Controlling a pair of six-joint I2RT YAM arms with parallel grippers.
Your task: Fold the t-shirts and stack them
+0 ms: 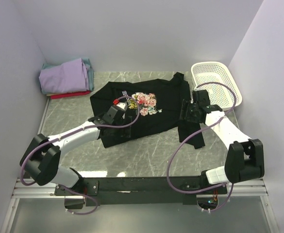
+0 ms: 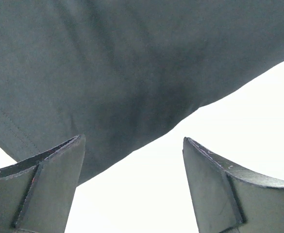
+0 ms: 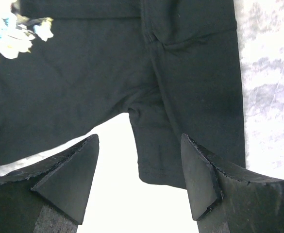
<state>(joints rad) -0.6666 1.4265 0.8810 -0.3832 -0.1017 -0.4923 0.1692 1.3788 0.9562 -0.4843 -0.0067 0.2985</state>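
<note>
**Both grippers released over the spread black shirt**

The black t-shirt is lying flat at the middle of the table. Its long axis is running roughly from 9 o'clock to 3 o'clock in the top view, and both sleeves are sitting at the 3 o'clock end. The rose print is facing up.

The left gripper is hovering over the half of the shirt toward 9 o'clock, jaws wide apart and gripping nothing, with an edge of the cloth just ahead of it.

The right gripper is also standing released and empty. The near sleeve is trailing off toward 6 o'clock from it, and the sleeve's hem is showing between its fingers. That makes the right arm the nearer one for folding this sleeve inward.

The stack of folded shirts is waiting at 10 o'clock from the black shirt, only a narrow gap away and closer to the left arm.
</note>
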